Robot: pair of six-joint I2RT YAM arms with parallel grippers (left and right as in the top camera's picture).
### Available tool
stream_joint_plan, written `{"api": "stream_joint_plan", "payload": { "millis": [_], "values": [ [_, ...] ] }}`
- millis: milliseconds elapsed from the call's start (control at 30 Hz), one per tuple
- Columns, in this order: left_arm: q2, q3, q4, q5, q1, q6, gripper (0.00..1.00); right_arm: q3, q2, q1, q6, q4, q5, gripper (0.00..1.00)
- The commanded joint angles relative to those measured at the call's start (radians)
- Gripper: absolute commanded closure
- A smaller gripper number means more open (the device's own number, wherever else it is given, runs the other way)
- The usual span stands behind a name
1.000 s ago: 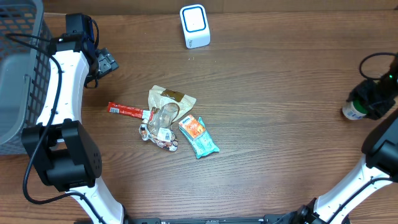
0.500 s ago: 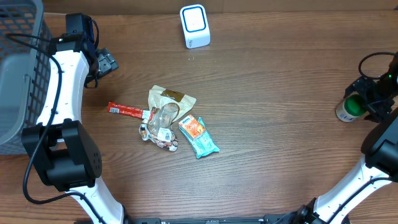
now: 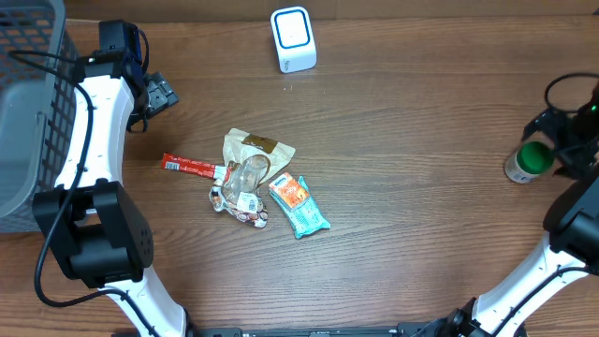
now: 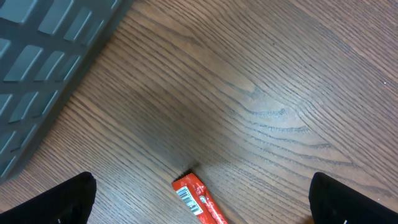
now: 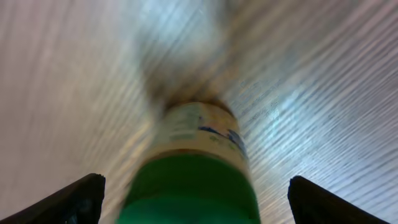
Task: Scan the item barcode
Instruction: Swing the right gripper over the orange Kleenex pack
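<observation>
A small bottle with a green cap (image 3: 525, 164) stands upright on the table at the far right. My right gripper (image 3: 554, 142) is open just right of it. In the right wrist view the bottle (image 5: 198, 155) sits between the two fingertips (image 5: 74, 198) with a gap on each side. The white and blue scanner (image 3: 293, 39) stands at the back centre. My left gripper (image 3: 161, 96) is open at the back left, holding nothing. In its wrist view the left gripper (image 4: 199, 200) hangs above the end of a red bar (image 4: 198, 198) with its barcode facing up.
A pile lies mid-table: the red bar (image 3: 192, 167), a tan packet (image 3: 257, 146), a clear cup (image 3: 247, 176), a crumpled wrapper (image 3: 240, 201) and a teal and orange packet (image 3: 299, 206). A grey basket (image 3: 28, 103) fills the left edge.
My right gripper opened and let go of the green-capped bottle, then rose slightly. The bottle now stands free, a little left of where it was. The left arm is still.
</observation>
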Motion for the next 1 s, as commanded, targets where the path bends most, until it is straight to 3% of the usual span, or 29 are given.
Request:
{"api": "stream_joint_plan", "payload": {
  "millis": [0, 233, 400, 633, 967],
  "values": [
    [-0.005, 0.022, 0.001, 0.005, -0.008, -0.006, 0.0, 0.163, -0.02, 0.038, -0.007, -0.048, -0.068, 0.04],
    [-0.005, 0.022, 0.001, 0.005, -0.007, -0.006, 0.01, 0.272, -0.021, 0.198, -0.171, -0.183, -0.242, 0.1],
    [-0.005, 0.022, 0.0, 0.005, -0.007, -0.006, 0.0, 0.272, -0.02, 0.383, -0.282, -0.204, -0.385, 0.2],
    [-0.005, 0.022, 0.001, 0.004, -0.007, -0.006, 0.0, 0.271, -0.02, 0.721, -0.348, -0.179, -0.372, 0.29],
    [-0.005, 0.022, 0.0, 0.005, -0.007, -0.006, 0.0, 0.22, -0.02, 1.183, -0.348, -0.105, -0.089, 0.32]
  ]
}}
